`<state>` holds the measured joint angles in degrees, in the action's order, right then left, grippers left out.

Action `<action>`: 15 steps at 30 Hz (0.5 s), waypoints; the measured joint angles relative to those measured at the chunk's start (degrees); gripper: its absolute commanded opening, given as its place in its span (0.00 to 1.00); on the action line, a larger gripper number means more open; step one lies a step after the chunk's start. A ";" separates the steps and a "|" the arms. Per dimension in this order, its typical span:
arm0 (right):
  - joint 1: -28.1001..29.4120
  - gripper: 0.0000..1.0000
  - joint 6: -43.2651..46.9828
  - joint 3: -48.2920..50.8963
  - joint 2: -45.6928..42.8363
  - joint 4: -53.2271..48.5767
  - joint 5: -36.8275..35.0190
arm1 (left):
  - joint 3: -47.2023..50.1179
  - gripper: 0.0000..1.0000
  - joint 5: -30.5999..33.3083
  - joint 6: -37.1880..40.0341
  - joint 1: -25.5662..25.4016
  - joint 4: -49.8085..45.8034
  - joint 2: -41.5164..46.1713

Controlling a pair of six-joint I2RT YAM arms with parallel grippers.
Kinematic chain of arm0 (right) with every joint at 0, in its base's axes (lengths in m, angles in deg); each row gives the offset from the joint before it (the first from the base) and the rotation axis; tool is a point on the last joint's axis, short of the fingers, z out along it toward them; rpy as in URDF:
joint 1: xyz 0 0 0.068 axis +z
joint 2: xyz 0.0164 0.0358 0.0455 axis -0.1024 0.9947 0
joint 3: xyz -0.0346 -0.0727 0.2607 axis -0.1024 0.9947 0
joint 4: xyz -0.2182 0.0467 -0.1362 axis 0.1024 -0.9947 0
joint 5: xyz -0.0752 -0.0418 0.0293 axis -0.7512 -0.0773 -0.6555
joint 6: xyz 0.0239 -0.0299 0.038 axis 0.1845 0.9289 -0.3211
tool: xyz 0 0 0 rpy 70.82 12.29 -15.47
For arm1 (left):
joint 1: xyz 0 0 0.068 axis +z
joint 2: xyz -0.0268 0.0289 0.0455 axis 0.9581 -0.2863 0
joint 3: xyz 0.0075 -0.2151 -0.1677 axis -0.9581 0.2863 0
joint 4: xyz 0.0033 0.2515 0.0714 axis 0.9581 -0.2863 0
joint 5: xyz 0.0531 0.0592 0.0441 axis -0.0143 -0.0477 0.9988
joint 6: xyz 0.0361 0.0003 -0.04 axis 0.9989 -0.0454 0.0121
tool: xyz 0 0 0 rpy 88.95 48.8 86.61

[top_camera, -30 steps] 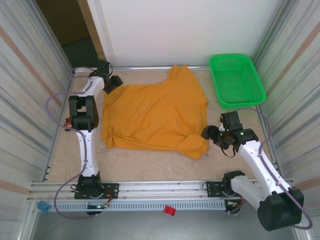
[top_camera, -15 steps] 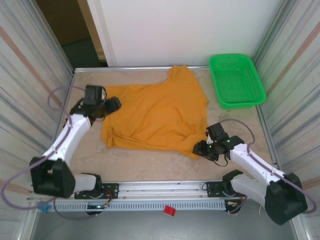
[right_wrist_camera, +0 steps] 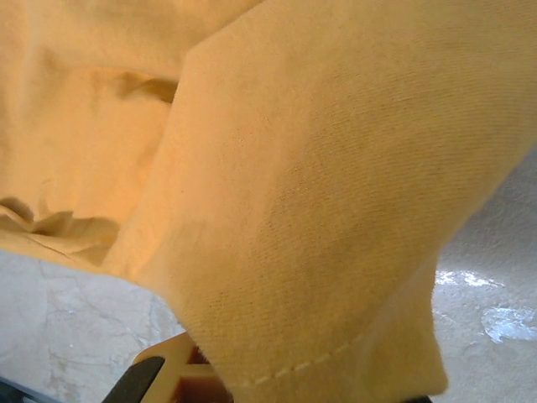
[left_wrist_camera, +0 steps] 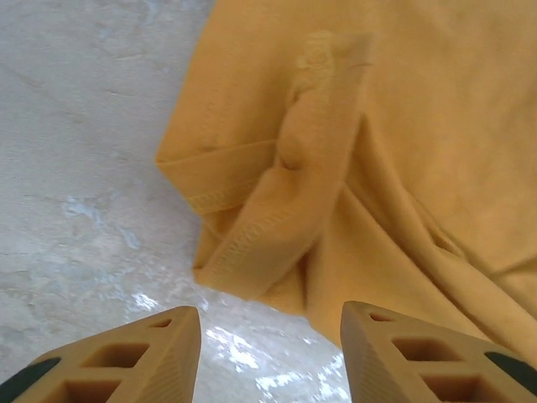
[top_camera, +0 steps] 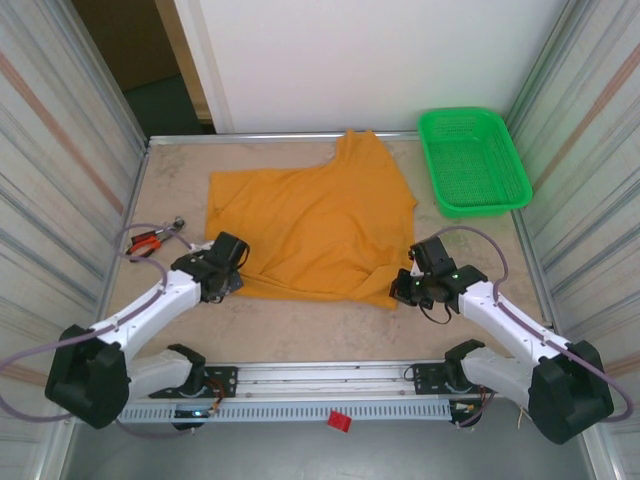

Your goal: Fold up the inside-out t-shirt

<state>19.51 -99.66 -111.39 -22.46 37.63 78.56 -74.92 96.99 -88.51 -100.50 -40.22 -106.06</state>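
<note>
No fold is made yet. The inside-out t-shirt [top_camera: 310,225] lies spread and a bit rumpled in the middle of the counter [top_camera: 300,325]. The right tool [top_camera: 402,290] is clenched on its near right corner. The left tool [left_wrist_camera: 270,340] is released, just short of the near left corner. The shirt lies sideways, long way left to right, but I cannot tell which end is the neck.

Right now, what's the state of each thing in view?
t-shirt, spread out, near edge rumpled, not yet folded
left tool, open, just short of the shirt's near-left corner, gripping nothing
right tool, shut on the t-shirt's near-right corner
green basket, upright, empty, at the far right
</note>
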 measured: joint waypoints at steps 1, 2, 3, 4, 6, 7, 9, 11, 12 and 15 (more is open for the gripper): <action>0.00 0.00 0.00 0.00 -0.02 -0.04 -0.02 | 0.00 0.41 1.14 -0.33 -0.07 0.09 -1.42; 0.00 0.00 0.00 0.00 -0.07 -0.09 -0.02 | 0.00 0.39 1.90 -0.39 -0.13 0.15 -2.45; 0.00 0.00 0.00 0.00 -0.09 -0.11 -0.04 | 0.00 0.39 2.75 -0.42 -0.15 0.50 -3.67; -0.02 0.00 0.00 0.00 -0.20 -0.11 -0.09 | 0.00 0.38 3.28 -0.42 -0.15 0.96 -4.70; -0.02 0.00 0.00 0.00 -0.46 -0.20 -0.26 | -0.11 0.36 4.13 -0.39 -0.26 1.64 -6.45; -0.02 0.00 0.00 0.00 -0.50 -0.26 -0.28 | -0.17 0.35 4.50 -0.39 -0.26 2.08 -7.48; -0.31 0.00 0.00 -0.02 -0.55 -0.52 -0.39 | -0.35 0.28 5.18 -0.42 -0.26 2.93 -9.29; -0.55 0.00 0.00 -0.11 -0.92 -1.01 -0.44 | -0.61 0.16 5.86 -0.50 -0.26 3.34 -10.80; -0.68 0.00 0.00 -0.11 -1.46 -1.29 -0.44 | -0.81 0.08 6.25 -0.72 -0.26 3.50 -11.47; -1.86 0.00 0.00 -1.11 -3.13 -2.40 -0.37 | -1.25 0.00 7.19 -0.66 -0.26 3.06 -11.67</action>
<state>17.65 -99.66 -112.51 -25.59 35.22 78.19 -76.17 104.18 -89.17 -100.76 -37.16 -117.73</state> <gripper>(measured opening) 0.045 0.039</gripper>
